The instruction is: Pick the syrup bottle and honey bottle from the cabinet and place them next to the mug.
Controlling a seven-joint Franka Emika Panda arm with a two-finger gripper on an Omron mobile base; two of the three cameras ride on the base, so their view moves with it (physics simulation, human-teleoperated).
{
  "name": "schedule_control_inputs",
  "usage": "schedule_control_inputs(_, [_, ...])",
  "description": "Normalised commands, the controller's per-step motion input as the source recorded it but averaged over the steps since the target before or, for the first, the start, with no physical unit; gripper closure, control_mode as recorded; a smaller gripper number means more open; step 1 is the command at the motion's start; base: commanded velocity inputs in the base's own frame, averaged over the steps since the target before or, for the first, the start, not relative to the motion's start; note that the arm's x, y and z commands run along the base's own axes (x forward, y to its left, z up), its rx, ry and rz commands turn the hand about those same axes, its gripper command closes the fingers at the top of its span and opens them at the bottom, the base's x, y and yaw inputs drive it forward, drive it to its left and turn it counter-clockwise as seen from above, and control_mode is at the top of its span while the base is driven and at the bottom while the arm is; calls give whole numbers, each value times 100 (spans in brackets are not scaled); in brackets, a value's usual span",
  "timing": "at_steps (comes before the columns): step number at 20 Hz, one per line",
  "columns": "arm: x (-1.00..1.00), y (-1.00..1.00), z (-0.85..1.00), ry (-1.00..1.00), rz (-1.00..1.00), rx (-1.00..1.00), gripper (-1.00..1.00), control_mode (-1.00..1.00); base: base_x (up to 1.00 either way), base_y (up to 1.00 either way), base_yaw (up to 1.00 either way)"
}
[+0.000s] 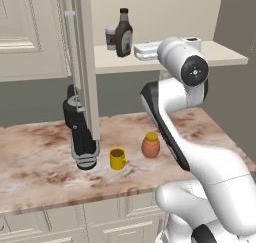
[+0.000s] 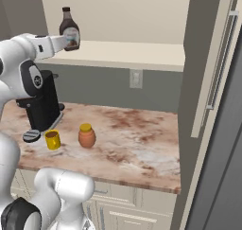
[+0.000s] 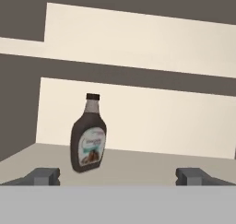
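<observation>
The syrup bottle (image 1: 123,33) stands upright on the pale shelf of the cabinet (image 1: 165,59), just beside a small paper cup (image 1: 110,38). The tool (image 3: 118,176) faces it from in front with its fingers (image 3: 45,175) spread wide, touching nothing. On the desk (image 1: 45,157) below, the honey bottle (image 1: 150,144) stands near the mug (image 1: 118,158), apart from it.

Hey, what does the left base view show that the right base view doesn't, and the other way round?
Left base view alone: a small white-lidded paper cup beside the dark brown flask-shaped syrup bottle on the pale cabinet shelf.

Right base view alone: a wall outlet and the long metal door handle.

Both: the syrup bottle on the shelf, the squat orange honey bottle beside the yellow mug, the black coffee machine, the marbled counter.
</observation>
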Motion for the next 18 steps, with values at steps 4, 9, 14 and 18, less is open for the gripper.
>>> schedule_control_inputs(4, [25, 0, 0, 0, 0, 0, -100, -100, 0, 0, 0])
schedule_control_inputs(9, [35, -1, 0, 0, 0, 0, -100, -100, 0, 0, 0])
schedule_control_inputs(14, [35, 0, -4, 0, 0, 0, -100, -100, 0, 0, 0])
schedule_control_inputs(18, [51, 6, -1, 0, 5, 1, -100, -100, 0, 0, 0])
